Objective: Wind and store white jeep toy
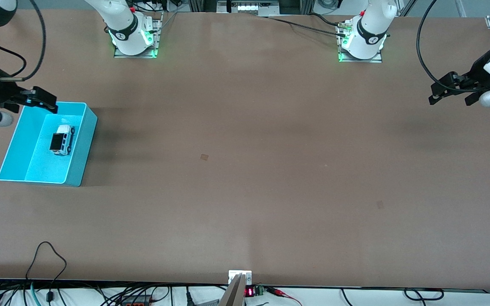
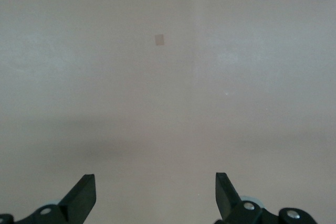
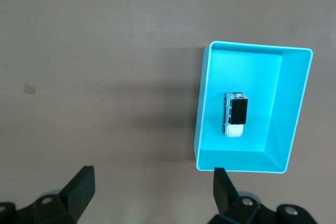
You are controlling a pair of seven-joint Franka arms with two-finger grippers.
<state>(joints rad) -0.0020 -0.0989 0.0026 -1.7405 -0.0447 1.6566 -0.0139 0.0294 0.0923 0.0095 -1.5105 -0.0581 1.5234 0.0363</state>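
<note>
The white jeep toy (image 1: 62, 140) with its black roof panel lies inside the cyan bin (image 1: 84, 144) toward the right arm's end of the table. It also shows in the right wrist view (image 3: 235, 114), inside the bin (image 3: 205, 108). My right gripper (image 1: 41, 100) is open and empty, up in the air over the bin's edge nearest the robots' bases. My left gripper (image 1: 451, 91) is open and empty, held up over the left arm's end of the table. Its own view shows only bare table between its fingertips (image 2: 84, 192).
A small pale patch (image 1: 203, 157) marks the middle of the brown table; it also shows in the left wrist view (image 2: 159, 40). Cables hang along the table's front edge (image 1: 49, 259). The arm bases (image 1: 132, 34) stand at the edge farthest from the front camera.
</note>
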